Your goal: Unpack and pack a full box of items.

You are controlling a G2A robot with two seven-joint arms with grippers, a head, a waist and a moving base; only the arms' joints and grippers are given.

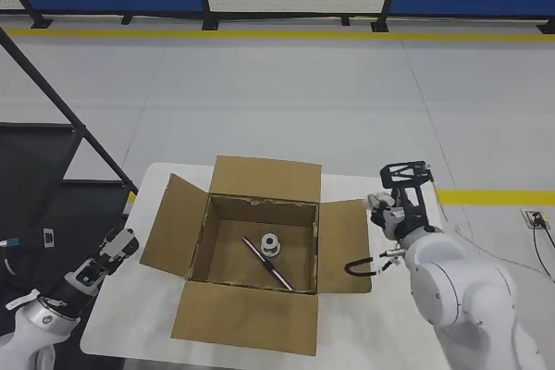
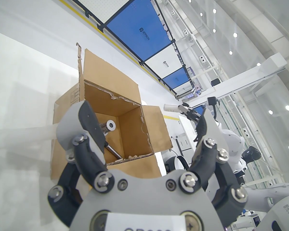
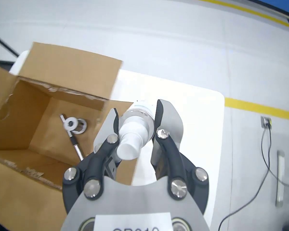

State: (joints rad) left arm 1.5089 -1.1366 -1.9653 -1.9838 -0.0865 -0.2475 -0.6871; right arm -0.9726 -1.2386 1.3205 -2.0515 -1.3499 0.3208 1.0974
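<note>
Where the right claw (image 3: 137, 108) pinches, a white bottle (image 3: 134, 131) sits clamped.

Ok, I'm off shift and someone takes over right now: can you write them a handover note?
Hands: right hand shut on a white bottle, above the table just right of the box; left hand open, empty, by the box's left side.
In the box: a roll and a metal rod on the bottom.
Done: flaps open, bottle outside the box.
Left: roll and rod are inside; I cannot tell whether the bottle is coming out or going in.
</note>
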